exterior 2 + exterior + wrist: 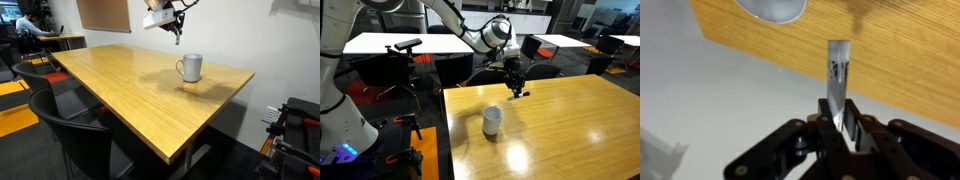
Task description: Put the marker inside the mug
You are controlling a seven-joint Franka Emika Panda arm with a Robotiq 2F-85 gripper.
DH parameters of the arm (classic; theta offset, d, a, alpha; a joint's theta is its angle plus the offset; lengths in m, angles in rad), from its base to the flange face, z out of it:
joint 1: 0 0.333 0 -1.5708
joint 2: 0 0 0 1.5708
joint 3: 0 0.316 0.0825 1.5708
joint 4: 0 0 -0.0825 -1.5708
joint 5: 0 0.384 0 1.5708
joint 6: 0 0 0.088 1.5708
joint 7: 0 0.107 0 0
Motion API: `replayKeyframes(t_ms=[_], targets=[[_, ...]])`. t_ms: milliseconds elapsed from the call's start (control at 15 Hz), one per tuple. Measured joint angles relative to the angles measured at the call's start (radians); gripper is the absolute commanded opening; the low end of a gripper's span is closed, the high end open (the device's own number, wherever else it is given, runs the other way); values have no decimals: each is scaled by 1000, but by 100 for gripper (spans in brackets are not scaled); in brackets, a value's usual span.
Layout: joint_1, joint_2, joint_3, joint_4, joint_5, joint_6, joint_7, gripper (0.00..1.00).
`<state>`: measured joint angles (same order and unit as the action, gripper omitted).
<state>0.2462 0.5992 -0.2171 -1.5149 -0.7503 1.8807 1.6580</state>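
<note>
The white mug (pixel 492 120) stands upright on the wooden table (pixel 570 130), also seen in the other exterior view (pixel 190 68). My gripper (pixel 516 86) hangs above the table's far edge, behind and to one side of the mug, apart from it. It is shut on the thin marker (pixel 838 75), which points down from the jaws (pixel 839 122). In an exterior view the marker (pixel 178 38) hangs below the gripper (pixel 176 28), higher than the mug's rim. In the wrist view the mug's rim (pixel 770 8) shows at the top edge.
Black chairs (pixel 80 130) stand at the table's near side. White tables (pixel 390 42) and a camera on a stand (pixel 405 47) are behind. The table edge (pixel 760 55) lies under the gripper. A person (pixel 30 25) sits far off.
</note>
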Motion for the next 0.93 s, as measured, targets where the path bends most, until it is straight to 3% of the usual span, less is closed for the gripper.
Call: replayKeyframes(t_ms=[667, 733, 933], targets=[[2, -2, 59, 12, -71, -268, 275, 5], [2, -2, 65, 16, -75, -299, 291, 19], [-6, 1, 81, 17, -76, -305, 293, 19]])
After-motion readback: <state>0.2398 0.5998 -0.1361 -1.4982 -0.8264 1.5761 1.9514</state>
